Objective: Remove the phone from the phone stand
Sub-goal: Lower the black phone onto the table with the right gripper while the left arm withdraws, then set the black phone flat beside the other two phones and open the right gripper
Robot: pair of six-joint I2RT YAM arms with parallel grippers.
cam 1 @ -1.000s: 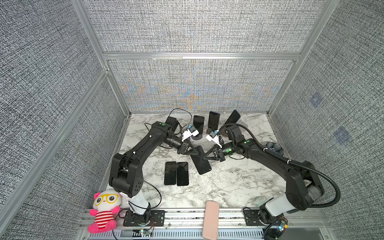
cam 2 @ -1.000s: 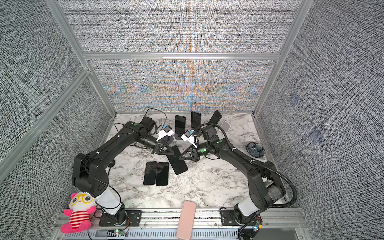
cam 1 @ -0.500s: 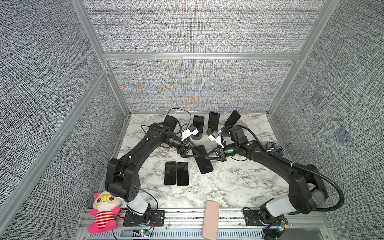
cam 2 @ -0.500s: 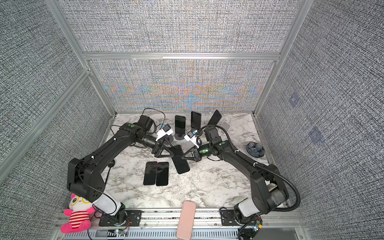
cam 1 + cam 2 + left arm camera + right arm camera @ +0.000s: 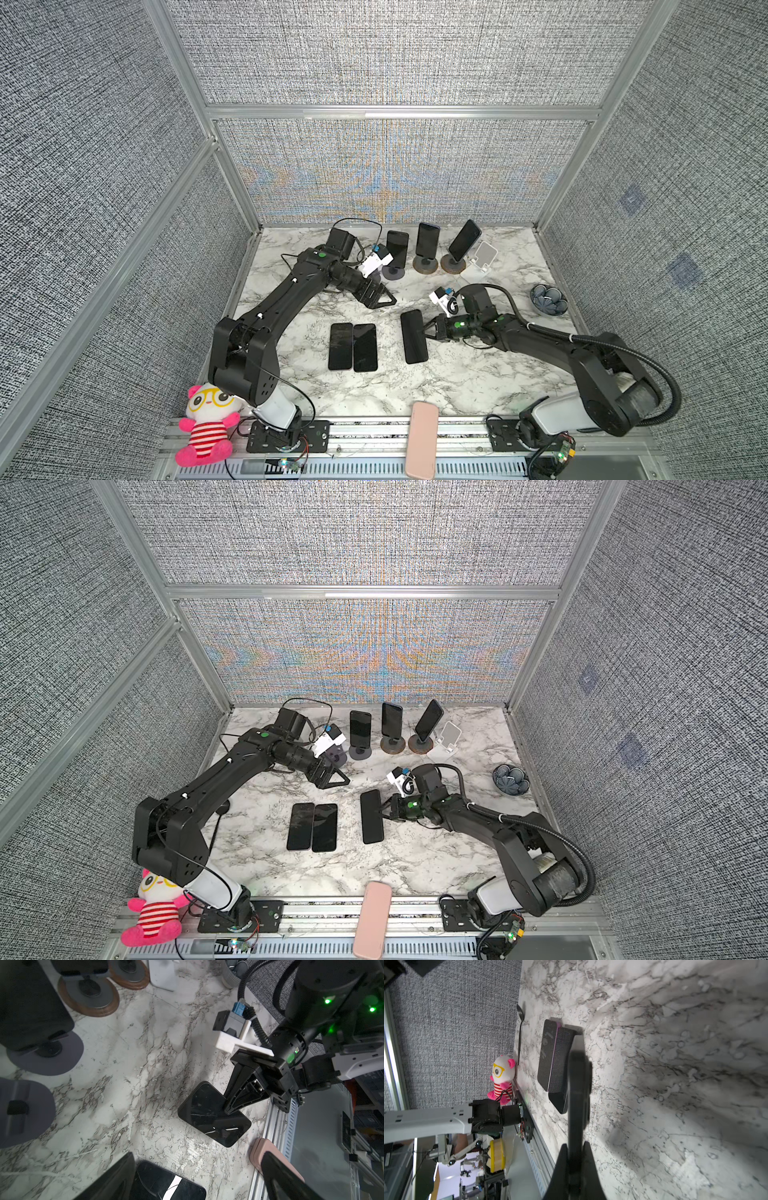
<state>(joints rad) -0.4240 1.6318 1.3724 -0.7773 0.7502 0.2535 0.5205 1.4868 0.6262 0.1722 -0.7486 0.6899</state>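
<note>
The left gripper (image 5: 381,297) has let go and hangs near the middle of the table, jaws wide and empty, beside the bare grey phone stand (image 5: 20,1111). Two dark phones (image 5: 340,347) lie flat together. Right of them the phone (image 5: 414,336) sits low over the marble table (image 5: 457,382), its edge clamped by the right gripper (image 5: 428,329). Three propped phones (image 5: 428,243) line the far edge.

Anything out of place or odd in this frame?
Yes: a pink phone-like slab lies across the front rail, off the marble table. A spoon lies along the table's left edge, and a plush toy sits at the front-left corner; neither seems part of the phone task.
</note>
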